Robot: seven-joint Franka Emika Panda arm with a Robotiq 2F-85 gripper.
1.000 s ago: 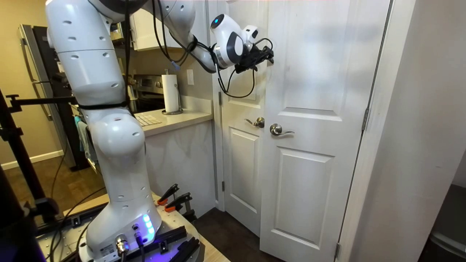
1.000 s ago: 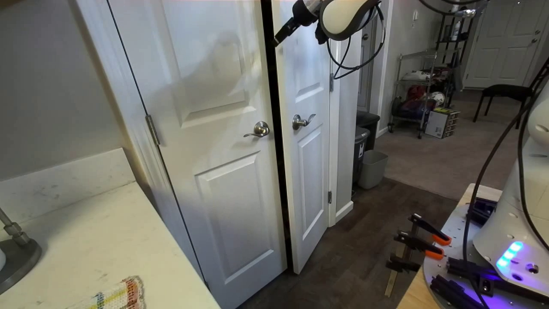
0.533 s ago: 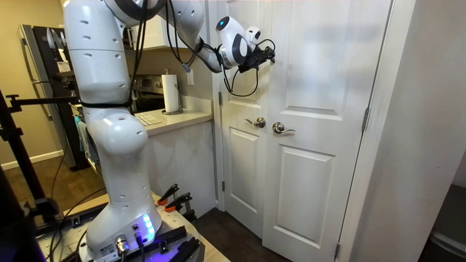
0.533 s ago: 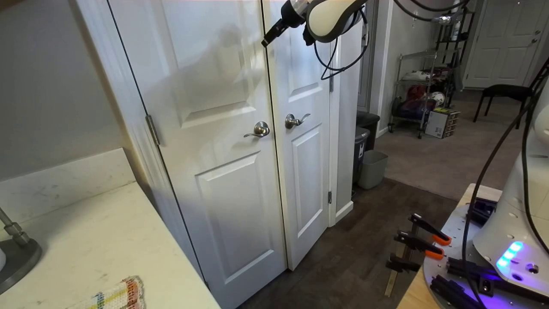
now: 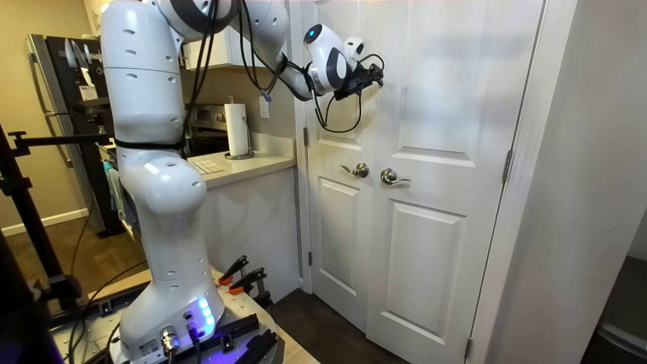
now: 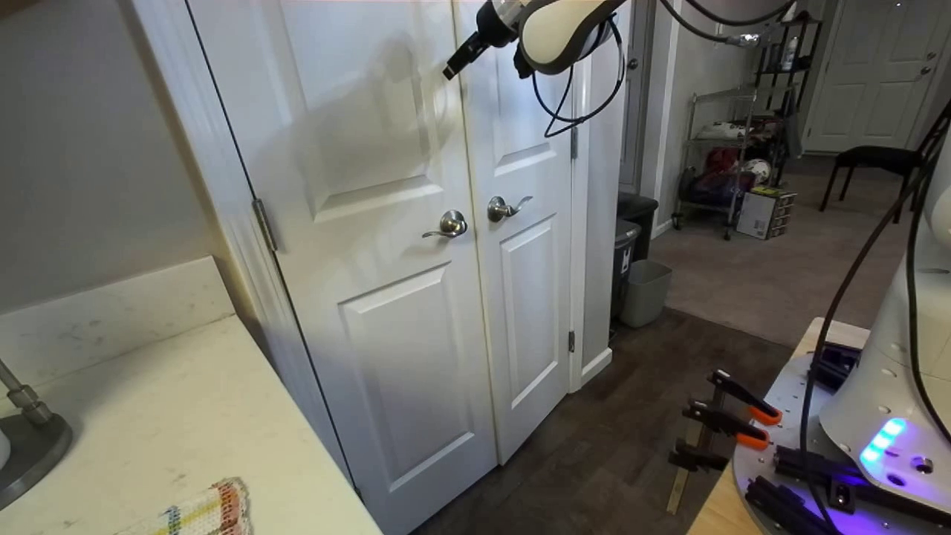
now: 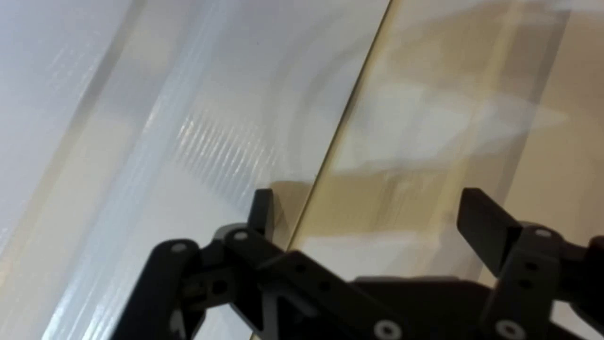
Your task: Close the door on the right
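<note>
Facing door [image 5: 440, 182], spread tool [image 7: 370, 210], illegible label [image 5: 149, 347]

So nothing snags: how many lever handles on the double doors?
2: one lever handle on the right door, near its left edge; another lever handle on the left door.

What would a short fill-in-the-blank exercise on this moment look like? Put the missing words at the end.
In both exterior views, the right door has its handle near its ____ edge.
In the wrist view, the hand has its fingers set ____, not together.
The white roll on the counter holds paper ____.
Besides black, the clamps show bright ____.

Missing words: left; apart; towels; orange.
</note>
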